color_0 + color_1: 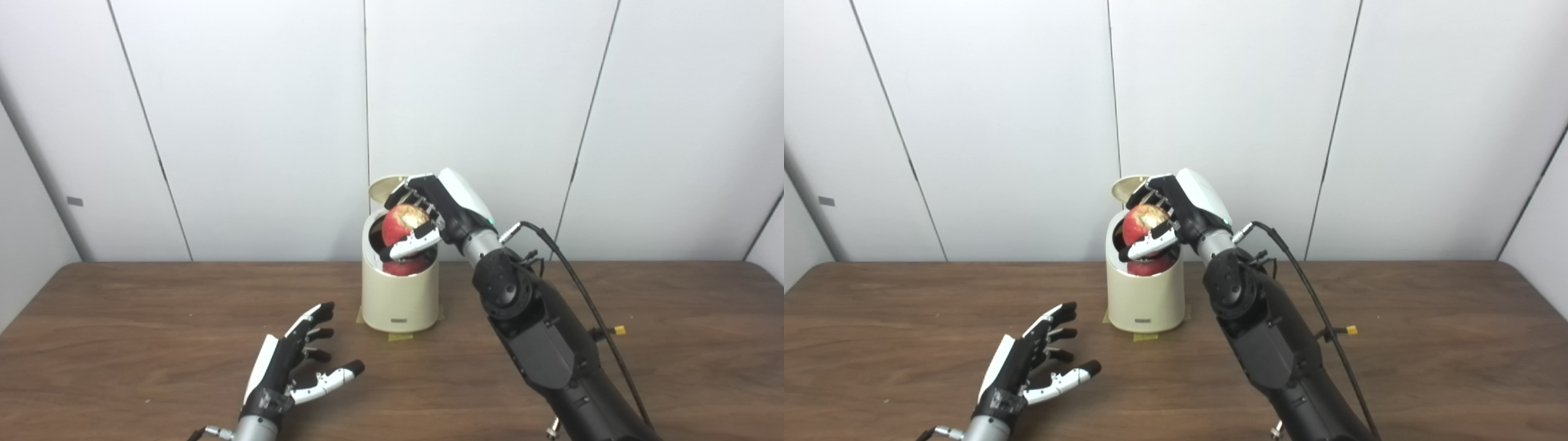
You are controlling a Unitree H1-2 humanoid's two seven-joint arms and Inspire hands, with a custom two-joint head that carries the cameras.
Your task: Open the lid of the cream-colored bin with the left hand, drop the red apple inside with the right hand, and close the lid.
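Note:
The cream-colored bin [399, 300] stands at the middle of the brown table, its lid [386, 186] tipped up and open behind the rim. My right hand [432, 214] is shut on the red apple [402, 223], holding it right over the bin's mouth. A second red shape [405, 266] shows inside the opening just below the apple; it may be another apple or a reflection. My left hand [291, 364] hovers low over the table, in front and to the left of the bin, open with fingers spread and nothing in it.
Yellow tape [401, 335] marks the table under the bin's base. A black cable [582, 288] runs along my right forearm. White wall panels stand close behind the table [122, 318].

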